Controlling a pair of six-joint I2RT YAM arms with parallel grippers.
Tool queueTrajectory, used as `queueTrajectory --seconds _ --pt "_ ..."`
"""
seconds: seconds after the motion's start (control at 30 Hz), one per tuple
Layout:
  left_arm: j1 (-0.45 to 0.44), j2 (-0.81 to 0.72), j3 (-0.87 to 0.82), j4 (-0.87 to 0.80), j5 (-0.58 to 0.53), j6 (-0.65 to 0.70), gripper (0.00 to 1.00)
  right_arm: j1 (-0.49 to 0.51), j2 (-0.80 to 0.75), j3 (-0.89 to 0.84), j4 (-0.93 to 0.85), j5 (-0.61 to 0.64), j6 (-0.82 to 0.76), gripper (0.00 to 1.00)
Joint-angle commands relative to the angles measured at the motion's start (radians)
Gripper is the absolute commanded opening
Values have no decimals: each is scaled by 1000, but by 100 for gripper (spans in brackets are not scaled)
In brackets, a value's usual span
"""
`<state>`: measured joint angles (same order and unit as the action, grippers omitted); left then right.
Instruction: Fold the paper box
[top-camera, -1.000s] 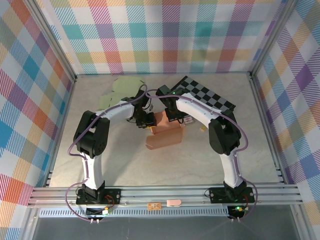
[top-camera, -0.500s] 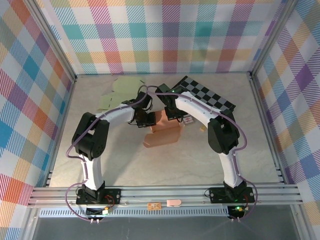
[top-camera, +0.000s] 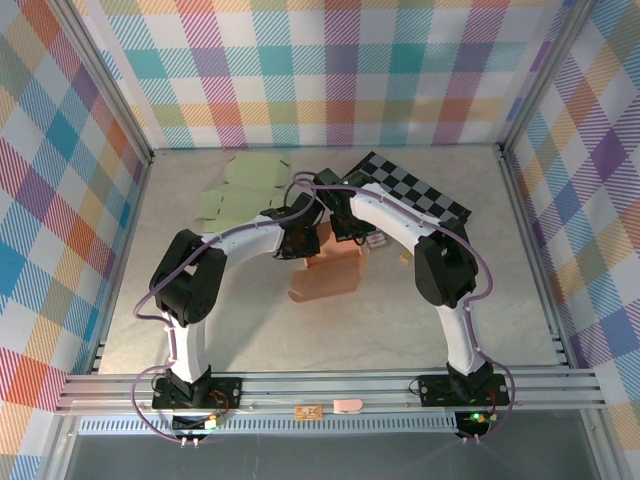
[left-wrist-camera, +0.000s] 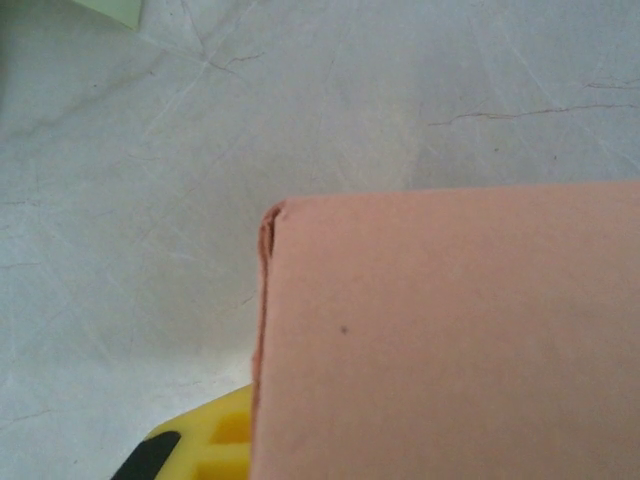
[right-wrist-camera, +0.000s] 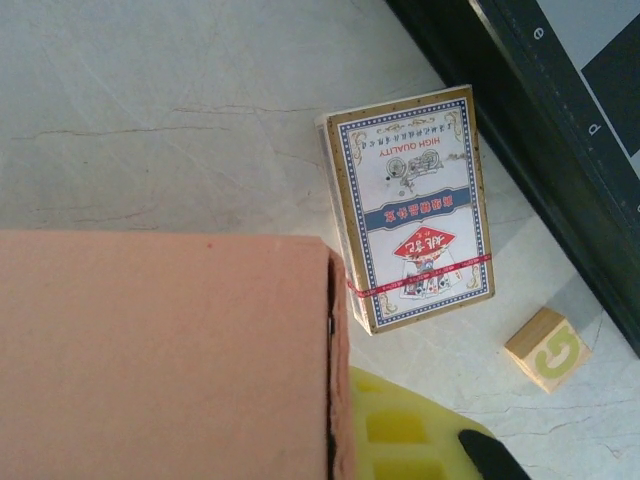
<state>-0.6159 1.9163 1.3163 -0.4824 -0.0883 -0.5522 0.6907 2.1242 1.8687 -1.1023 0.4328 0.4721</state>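
Observation:
The salmon paper box (top-camera: 325, 272) lies mid-table, one part raised and a flap lying flat toward the near side. My left gripper (top-camera: 300, 241) is at the box's left rear corner. In the left wrist view a box panel (left-wrist-camera: 450, 340) covers the jaws; one yellow finger (left-wrist-camera: 205, 445) lies against the panel's left edge, and the other finger is hidden. My right gripper (top-camera: 347, 232) is at the right rear corner, shut on the box's side wall (right-wrist-camera: 338, 370). Its yellow finger (right-wrist-camera: 410, 435) presses that wall from outside.
A pack of playing cards (right-wrist-camera: 415, 205) lies just right of the box, with a small wooden number block (right-wrist-camera: 548, 348) beyond it. A black-and-white checkerboard (top-camera: 410, 190) sits at the back right. Pale green paper sheets (top-camera: 235, 190) lie at the back left.
My left gripper has slid right, closer against the box's left corner, leaving more of the green sheets uncovered. The box has shifted slightly. My right gripper has stayed put.

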Motion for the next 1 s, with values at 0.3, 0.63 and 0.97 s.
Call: queueTrajectory --seconds 0.3,0.63,0.97 --pt "17 -155 -61 71 75 32 50 1 10 31 -34 -3 12 0" --pt "54 -95 -28 63 91 56 48 1 12 37 -33 -16 9 0" --pt "62 -62 -19 70 29 67 30 1 11 35 -32 -26 7 0"
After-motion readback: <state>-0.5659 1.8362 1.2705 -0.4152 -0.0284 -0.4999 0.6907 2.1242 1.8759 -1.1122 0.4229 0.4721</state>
